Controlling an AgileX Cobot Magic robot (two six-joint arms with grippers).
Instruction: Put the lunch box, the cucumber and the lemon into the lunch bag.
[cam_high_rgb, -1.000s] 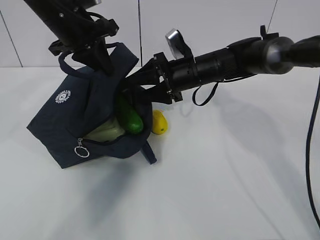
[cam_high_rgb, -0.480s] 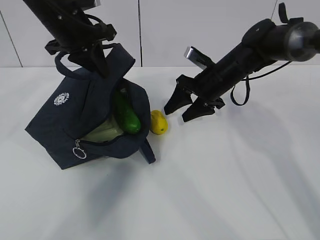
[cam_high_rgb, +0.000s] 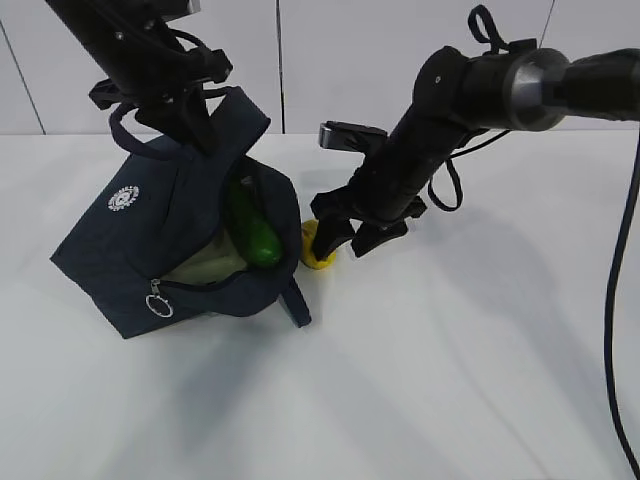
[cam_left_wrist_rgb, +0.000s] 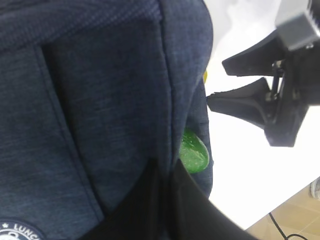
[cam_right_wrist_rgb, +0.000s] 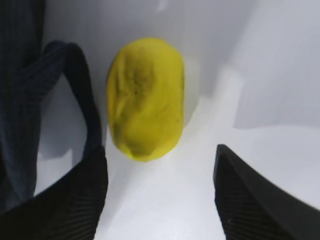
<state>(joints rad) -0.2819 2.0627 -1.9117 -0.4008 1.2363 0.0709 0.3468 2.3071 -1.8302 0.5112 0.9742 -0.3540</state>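
The navy lunch bag (cam_high_rgb: 130, 230) lies tilted with its mouth open toward the right. My left gripper (cam_high_rgb: 185, 120) is shut on the bag's upper edge (cam_left_wrist_rgb: 100, 90) and holds it up. The dark green cucumber (cam_high_rgb: 255, 230) leans inside the mouth, and its tip shows in the left wrist view (cam_left_wrist_rgb: 192, 152). The pale green lunch box (cam_high_rgb: 210, 265) lies inside, under the cucumber. The yellow lemon (cam_high_rgb: 316, 258) rests on the table just right of the bag. My right gripper (cam_high_rgb: 347, 240) is open and empty. It is low over the lemon (cam_right_wrist_rgb: 145, 97), which lies just ahead of its fingertips.
A bag strap (cam_right_wrist_rgb: 82, 90) loops on the table right beside the lemon and the left finger (cam_right_wrist_rgb: 75, 200). The zip's ring pull (cam_high_rgb: 161, 300) hangs at the bag's front. The white table (cam_high_rgb: 450, 380) spreads to the right and front.
My right gripper pulled back out of the bag mouth, leaving the cucumber inside, swung right, then came down open over the lemon. The left gripper and bag barely moved.
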